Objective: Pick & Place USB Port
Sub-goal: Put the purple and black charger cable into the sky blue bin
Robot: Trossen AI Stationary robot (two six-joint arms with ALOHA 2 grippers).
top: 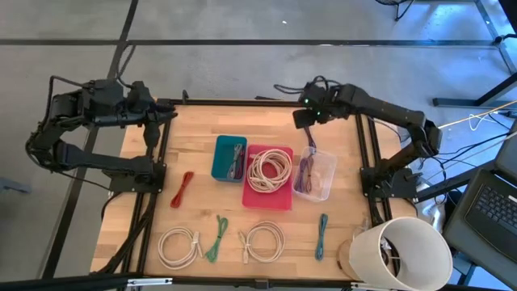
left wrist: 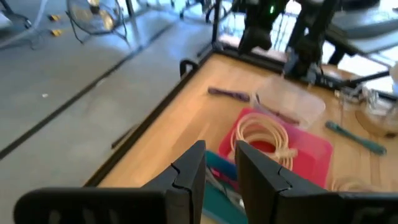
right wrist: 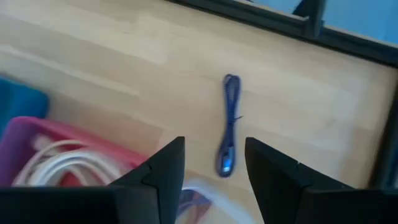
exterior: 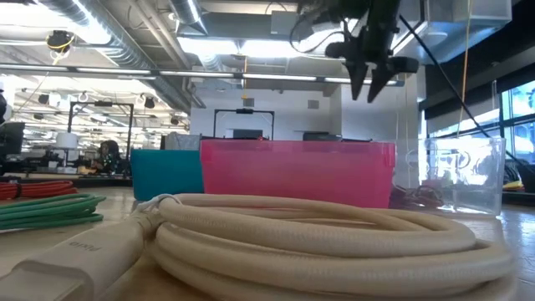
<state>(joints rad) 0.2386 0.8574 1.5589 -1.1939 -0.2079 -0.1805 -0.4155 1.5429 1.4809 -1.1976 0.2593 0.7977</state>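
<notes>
A short purple USB cable point(right wrist: 229, 124) lies stretched out on the wooden table near its far edge. One of its ends rests by the rim of the clear bin point(top: 317, 174). It also shows in the high view point(top: 312, 141) and the left wrist view point(left wrist: 229, 94). My right gripper point(right wrist: 214, 165) hangs open above this cable with a finger on either side, clear of it; the low view shows it raised, fingers pointing down point(exterior: 368, 79). My left gripper point(left wrist: 221, 171) hangs nearly shut over the table's far left corner point(top: 153, 121).
A teal bin point(top: 229, 158), a pink bin point(top: 249, 194) holding a coiled white cable point(top: 269, 168), and the clear bin with purple cables stand mid-table. Red point(top: 182, 188), green point(top: 216, 238), teal point(top: 322, 234) and white coiled cables point(top: 179, 245) lie toward the near edge. A white cylinder point(top: 400, 255) stands at the near right corner.
</notes>
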